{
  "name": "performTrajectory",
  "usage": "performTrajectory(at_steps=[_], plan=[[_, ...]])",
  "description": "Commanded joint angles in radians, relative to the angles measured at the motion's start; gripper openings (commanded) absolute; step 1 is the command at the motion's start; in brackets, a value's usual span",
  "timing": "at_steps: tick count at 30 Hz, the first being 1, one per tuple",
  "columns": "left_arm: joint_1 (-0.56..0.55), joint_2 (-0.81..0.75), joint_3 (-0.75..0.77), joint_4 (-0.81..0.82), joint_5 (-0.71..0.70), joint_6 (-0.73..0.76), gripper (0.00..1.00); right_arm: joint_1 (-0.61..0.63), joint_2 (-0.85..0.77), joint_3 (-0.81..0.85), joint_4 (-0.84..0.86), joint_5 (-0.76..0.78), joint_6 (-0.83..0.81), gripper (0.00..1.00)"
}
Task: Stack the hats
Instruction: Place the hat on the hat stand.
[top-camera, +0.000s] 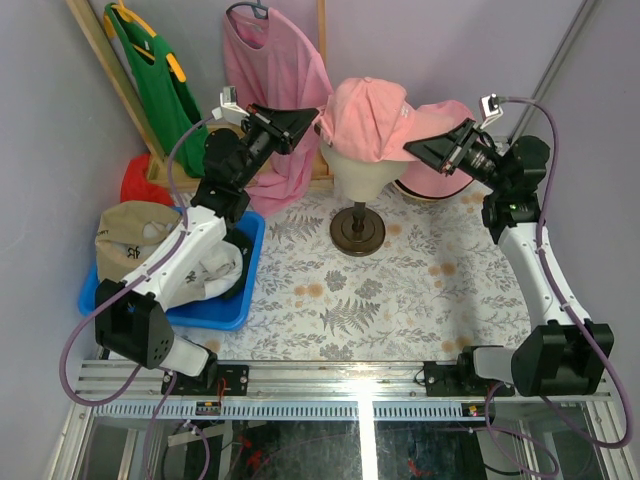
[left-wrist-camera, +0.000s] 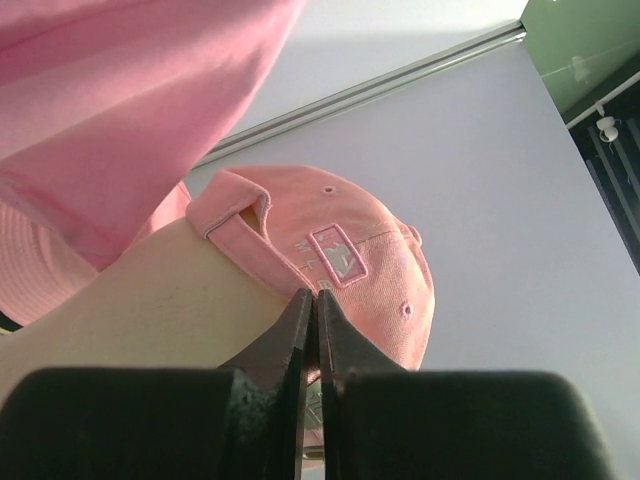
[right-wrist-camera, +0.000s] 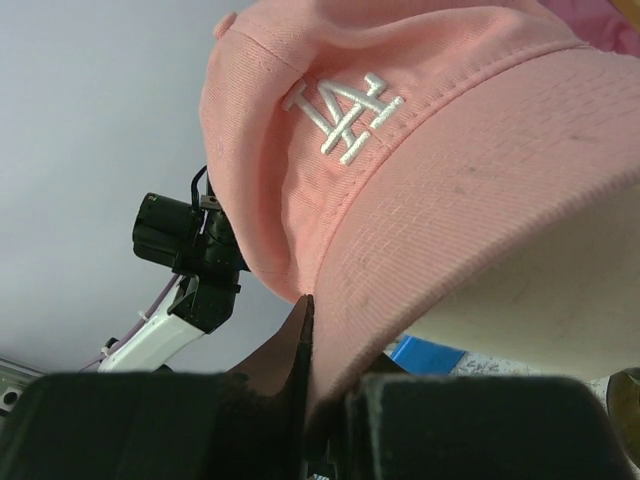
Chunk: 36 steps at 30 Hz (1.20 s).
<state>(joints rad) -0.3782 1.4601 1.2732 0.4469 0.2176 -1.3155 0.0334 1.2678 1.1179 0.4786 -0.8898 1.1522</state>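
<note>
1. Judging from the grips, the pink cap (top-camera: 365, 115) is being seated on the mannequin head (top-camera: 355, 172) as the base of the stack; a lift-off cannot be ruled out.
2. The right claw (top-camera: 412, 152) is pinched on the cap's brim at 3 o'clock of the head; the brim is seen running between its jaws in the right wrist view.
3. The left claw (top-camera: 312, 122) is pressed together at the cap's rear edge, at 9 o'clock; whether fabric is caught cannot be told.
4. Next move, as judged: the brim is to be let go without the cap being dragged askew, then another hat is to be fetched and set on top.
5. Hats counted:
   - pink cap: one, on the head
   - pink bucket hat (top-camera: 432, 185): one, at 3 o'clock behind the right claw
   - tan cap (top-camera: 128, 232): one, at 8 o'clock by the blue bin (top-camera: 225, 315)
   - dark green cap: none made out
6. Also counted: one mannequin head, two claws, one pink shirt (top-camera: 270, 60) hung at 11 o'clock.
</note>
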Motion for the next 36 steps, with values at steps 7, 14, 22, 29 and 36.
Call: performTrajectory(at_steps=[7,14,22,29,36], plan=[[0.018,-0.008,0.095,0.034,0.053,0.064,0.00,-0.053,0.062,0.104,0.102,0.027,0.051,0.03],[0.019,0.005,0.139,0.022,0.062,0.083,0.00,-0.067,0.105,0.133,0.168,0.012,0.099,0.03],[0.019,0.002,0.177,-0.023,0.055,0.127,0.00,-0.074,0.128,0.161,0.193,0.000,0.122,0.03],[0.019,-0.021,0.183,-0.052,0.047,0.158,0.00,-0.099,0.136,0.160,0.237,-0.009,0.142,0.03],[0.020,-0.081,0.152,-0.111,0.036,0.215,0.00,-0.139,0.199,0.193,0.399,-0.075,0.283,0.03]])
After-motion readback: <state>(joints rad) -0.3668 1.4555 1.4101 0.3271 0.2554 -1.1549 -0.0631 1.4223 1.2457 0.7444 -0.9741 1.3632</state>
